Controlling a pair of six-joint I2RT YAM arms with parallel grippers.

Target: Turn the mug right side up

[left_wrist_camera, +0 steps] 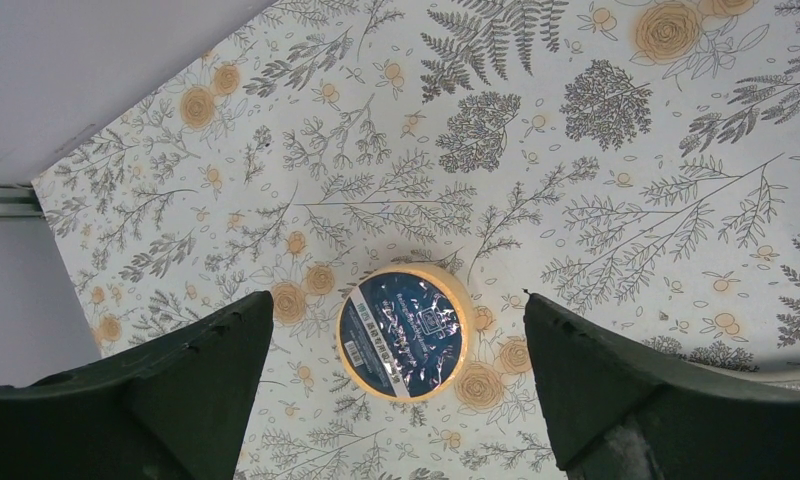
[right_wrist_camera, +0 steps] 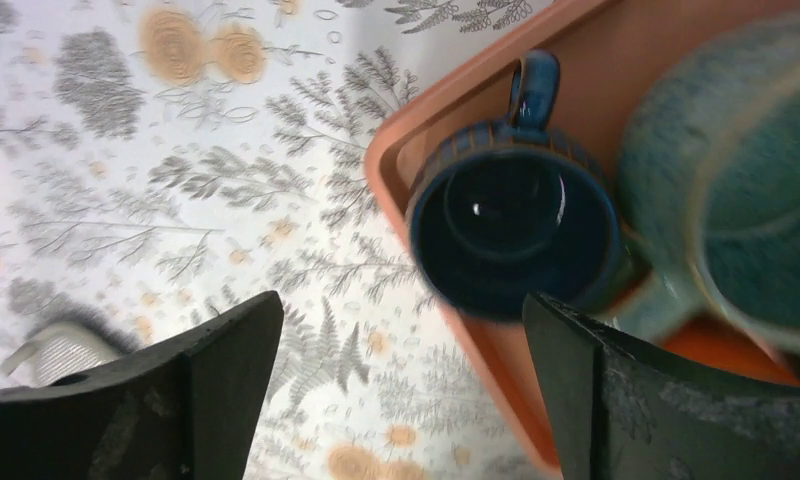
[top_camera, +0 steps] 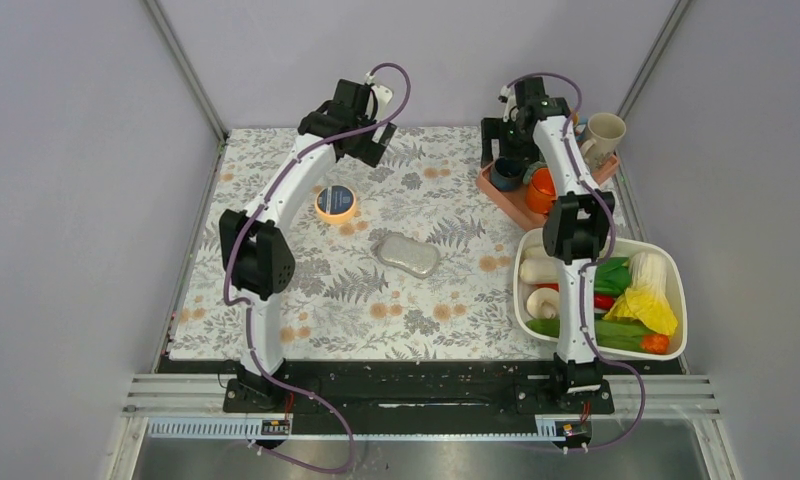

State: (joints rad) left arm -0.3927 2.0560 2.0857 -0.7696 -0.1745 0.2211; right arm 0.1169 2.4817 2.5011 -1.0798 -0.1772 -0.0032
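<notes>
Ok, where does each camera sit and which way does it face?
Top external: above and behind the robot, looking down on the floral table; both white arms show.
Left wrist: on the left arm, looking down at the orange-rimmed round tape roll; open jaws at bottom.
Right wrist: on the right arm, looking down at the dark blue ceramic mug in the salmon tray; open jaws below.
Shared: top external also shows roll and mug.
</notes>
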